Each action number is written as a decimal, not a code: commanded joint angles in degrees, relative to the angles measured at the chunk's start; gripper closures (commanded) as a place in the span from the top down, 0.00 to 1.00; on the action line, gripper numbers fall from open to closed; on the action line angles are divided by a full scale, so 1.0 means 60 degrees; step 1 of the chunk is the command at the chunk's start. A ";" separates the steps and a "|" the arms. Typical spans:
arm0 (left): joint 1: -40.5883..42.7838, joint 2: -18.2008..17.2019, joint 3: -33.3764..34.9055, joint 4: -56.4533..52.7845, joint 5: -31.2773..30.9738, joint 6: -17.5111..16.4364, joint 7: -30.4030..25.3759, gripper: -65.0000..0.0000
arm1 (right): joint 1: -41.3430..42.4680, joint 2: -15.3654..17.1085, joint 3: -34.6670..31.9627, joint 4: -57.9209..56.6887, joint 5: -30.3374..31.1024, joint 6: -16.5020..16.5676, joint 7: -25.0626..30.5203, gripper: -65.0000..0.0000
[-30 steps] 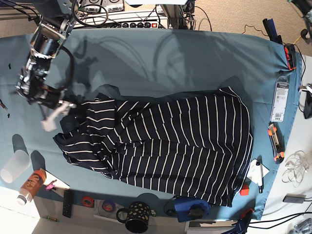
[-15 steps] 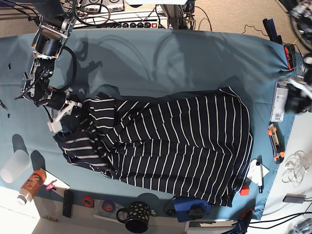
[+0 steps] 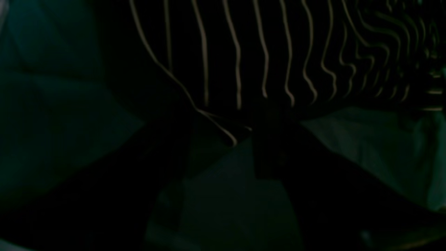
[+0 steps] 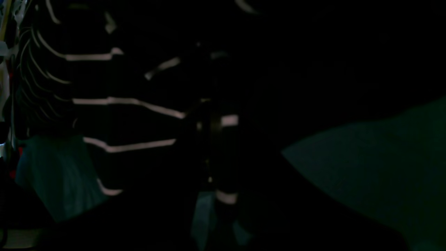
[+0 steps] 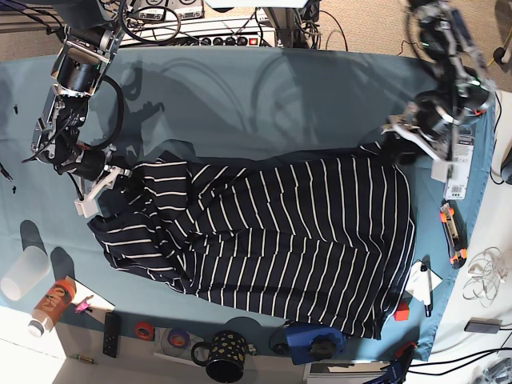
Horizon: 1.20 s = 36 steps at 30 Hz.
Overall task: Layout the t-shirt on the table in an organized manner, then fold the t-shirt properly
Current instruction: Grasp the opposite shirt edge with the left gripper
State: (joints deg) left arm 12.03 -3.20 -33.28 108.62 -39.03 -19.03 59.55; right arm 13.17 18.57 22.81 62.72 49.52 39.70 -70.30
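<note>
- Base view: the t-shirt, dark with thin white stripes, lies spread over the middle of the table, rumpled and bunched at its end on the view's left, flatter toward the view's right.
- Base view: my right gripper sits at the bunched end of the shirt on the view's left, white fingertip piece against the fabric edge; jaws are pressed together, and the shirt edge seems to be pinched, though this angle alone does not settle it.
- Base view: my left gripper is at the shirt's far corner on the view's right, just beside the hem, jaws spread apart, nothing held.
- Base view: clutter along the near table edge: a dark spotted mug, a clear cup, tape rolls; an orange-handled cutter lies on the right side.
- Left wrist view: very dark; striped shirt edge fills the top, one corner dropping onto the teal cloth; my fingers are black shapes below, apart from each other, not on the fabric.
- Right wrist view: very dark; striped folds on the left, teal cloth on the right; my right fingers are closed in the middle with striped fabric caught between them.
</note>
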 commanded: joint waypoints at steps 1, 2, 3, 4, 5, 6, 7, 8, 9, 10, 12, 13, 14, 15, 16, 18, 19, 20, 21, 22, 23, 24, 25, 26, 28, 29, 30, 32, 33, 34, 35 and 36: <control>-0.0069 0.0025 -0.0153 0.0149 -0.0142 -0.0004 -0.0182 0.44 | 0.0211 0.0189 0.0040 0.0171 0.0229 0.0049 0.0069 0.00; -0.0066 0.0138 -0.0240 0.0149 -0.0149 -0.0007 -0.0178 0.44 | 0.0211 0.0189 0.0036 0.0171 0.0229 0.0049 0.0069 0.00; -0.0047 0.0197 -0.0284 0.0135 -0.0142 -0.0004 -0.0178 0.44 | 0.0211 0.0189 0.0040 0.0175 0.0229 0.0049 0.0069 0.00; -0.0015 0.0222 -0.0295 0.0095 -0.0124 0.0000 -0.0182 0.44 | 0.0211 0.0189 0.0036 0.0175 0.0229 0.0049 0.0066 0.00; 0.0018 0.0211 -0.0291 0.0004 -0.0127 -0.0004 -0.0189 0.44 | 0.0211 0.0189 0.0040 0.0171 0.0229 0.0049 0.0066 0.00; 0.0069 0.0215 -0.0291 -0.0109 -0.0113 0.0000 -0.0233 0.44 | 0.0211 0.0189 0.0040 0.0175 0.0233 0.0049 0.0062 0.00; 0.0102 0.0215 -0.0291 -0.0251 -0.0113 0.0000 -0.0273 0.44 | 0.0211 0.0189 0.0036 0.0171 0.0229 0.0049 0.0044 0.00; 0.0117 0.0219 -0.0291 -0.0408 -0.0153 -0.0004 -0.0266 0.44 | 0.0211 0.0186 0.0036 0.0171 0.0237 0.0049 0.0040 0.00; 0.0113 0.0215 -0.0291 -0.0597 -0.0248 -0.0007 -0.0259 0.44 | 0.0211 0.0186 0.0036 0.0175 0.0237 0.0049 0.0040 0.00; 0.0106 0.0211 -0.0291 -0.0783 -0.0452 -0.0055 -0.0266 0.44 | 0.0211 0.0186 0.0036 0.0175 0.0233 0.0049 0.0040 0.00; 0.0091 0.0219 -0.0291 -0.1027 -0.0929 -0.0138 -0.0295 0.44 | 0.0211 0.0186 0.0036 0.0175 0.0233 0.0049 0.0040 0.00; 0.0069 0.0215 -0.0291 -0.1082 -0.1082 -0.0324 -0.0299 0.44 | 0.0211 0.0186 0.0036 0.0171 0.0237 0.0049 0.0040 0.00; 0.0055 0.0222 -0.0288 -0.1086 -0.1115 -0.0412 -0.0331 0.44 | 0.0211 0.0189 0.0040 0.0171 0.0237 0.0049 0.0040 0.00; 0.0047 0.0219 -0.0288 -0.1086 -0.1107 -0.0470 -0.0441 0.44 | 0.0211 0.0189 0.0040 0.0171 0.0233 0.0049 0.0036 0.00; 0.0051 0.0215 -0.0288 -0.1086 -0.1100 -0.0474 -0.0601 0.44 | 0.0211 0.0189 0.0040 0.0171 0.0237 0.0049 0.0029 0.00; 0.0055 0.0219 -0.0288 -0.1086 -0.0980 -0.0430 -0.0867 0.37 | 0.0211 0.0189 0.0040 0.0171 0.0240 0.0049 0.0029 0.00; 0.0051 0.0219 -0.0288 -0.1086 -0.0929 -0.0382 -0.0867 0.31 | 0.0211 0.0189 0.0036 0.0175 0.0240 0.0049 0.0025 0.00; 0.0051 0.0219 -0.0288 -0.1086 -0.0922 -0.0240 -0.0863 0.23 | 0.0211 0.0189 0.0036 0.0171 0.0240 0.0049 0.0007 0.00; 0.0058 0.0222 -0.0288 -0.1086 -0.0918 -0.0153 -0.0863 0.16 | 0.0211 0.0189 0.0036 0.0175 0.0240 0.0049 -0.0004 0.00; 0.0058 0.0240 -0.0288 -0.1086 -0.0874 -0.0142 -0.0867 0.11 | 0.0211 0.0189 0.0036 0.0175 0.0244 0.0049 0.0000 0.00; 0.0055 0.0248 -0.0288 -0.1086 -0.0772 -0.0149 -0.0871 0.08 | 0.0211 0.0186 0.0036 0.0175 0.0244 0.0049 0.0000 0.00; 0.0055 0.0248 -0.0244 -0.1086 -0.0703 -0.0149 -0.0874 0.08 | 0.0211 0.0189 0.0036 0.0171 0.0273 0.0049 -0.0004 0.00; 0.0058 0.0240 -0.0171 -0.1086 -0.0612 -0.0153 -0.0885 0.08 | 0.0211 0.0189 0.0036 0.0175 0.0273 0.0049 -0.0007 0.00; 0.0058 0.0244 -0.0051 -0.1086 -0.0499 -0.0157 -0.0922 0.11 | 0.0211 0.0186 0.0036 0.0175 0.0277 0.0049 -0.0004 0.00; 0.0055 0.0240 0.0288 -0.1086 -0.0339 -0.0157 -0.0947 0.22 | 0.0211 0.0189 0.0040 0.0175 0.0277 0.0049 -0.0018 0.00; 0.0058 0.0240 0.0503 -0.1086 -0.0211 -0.0157 -0.1071 0.29 | 0.0211 0.0189 0.0036 0.0175 0.0277 0.0049 -0.0058 0.00; 0.0058 0.0244 0.0736 -0.1086 0.0004 -0.0153 -0.1290 0.35 | 0.0211 0.0186 0.0036 0.0171 0.0277 0.0049 -0.0084 0.00; 0.0058 0.0240 0.1191 -0.1086 0.0583 -0.0138 -0.1800 0.40 | 0.0211 0.0189 0.0040 0.0175 0.0277 0.0049 -0.0102 0.00; 0.0058 0.0244 0.1392 -0.1086 0.0929 0.0029 -0.2040 0.40 | 0.0211 0.0189 0.0040 0.0171 0.0277 0.0049 -0.0157 0.00; 0.0055 0.0240 0.1577 -0.1086 0.1268 0.0401 -0.2237 0.40 | 0.0211 0.0189 0.0040 0.0175 0.0277 0.0049 -0.0226 0.00; 0.0058 0.0240 0.1741 -0.1086 0.1566 0.0929 -0.2386 0.40 | 0.0211 0.0189 0.0040 0.0175 0.0277 0.0049 -0.0280 0.00; 0.0058 0.0240 0.1869 -0.1086 0.1803 0.1453 -0.2422 0.37 | 0.0211 0.0197 0.0040 0.0171 0.0277 0.0049 -0.0324 0.00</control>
State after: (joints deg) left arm 12.78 -1.43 -22.00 101.16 -27.66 -9.45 46.09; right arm 13.17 18.59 22.81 62.72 50.02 39.75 -72.40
